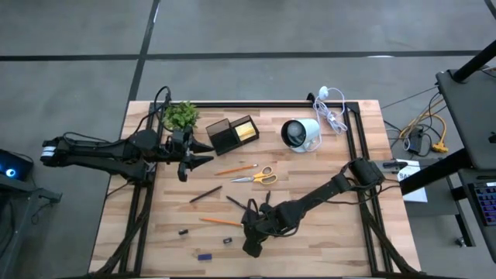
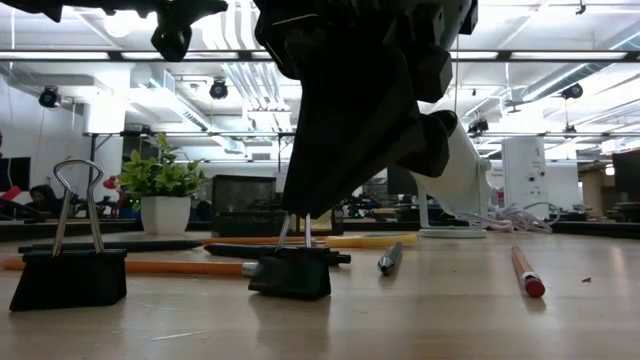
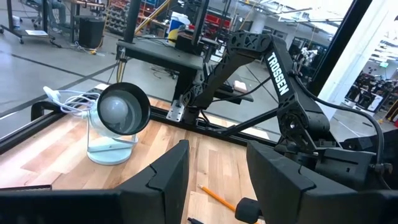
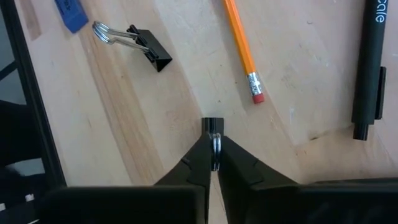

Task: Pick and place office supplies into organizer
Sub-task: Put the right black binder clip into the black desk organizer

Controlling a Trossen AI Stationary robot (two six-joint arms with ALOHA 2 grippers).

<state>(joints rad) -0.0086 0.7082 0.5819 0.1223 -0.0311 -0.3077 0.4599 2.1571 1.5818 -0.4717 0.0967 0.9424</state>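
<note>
Pinching a binder clip (image 4: 213,127) by its wire handle (fingers together), right gripper (image 4: 213,163) hovers just over the table (image 4: 155,124).

Light wooden table (image 1: 325,232) with organizer (image 1: 232,135), plant (image 1: 180,115), scissors (image 1: 256,177), pencils (image 1: 220,222), pens (image 1: 205,194), binder clips (image 1: 184,231).

White capitals spell "TROSSEN" down the right arm (image 3: 273,74) across the bench. Pale letters ending in "ale" sit on a dark pen (image 4: 371,62). Nothing else is legible.
</note>
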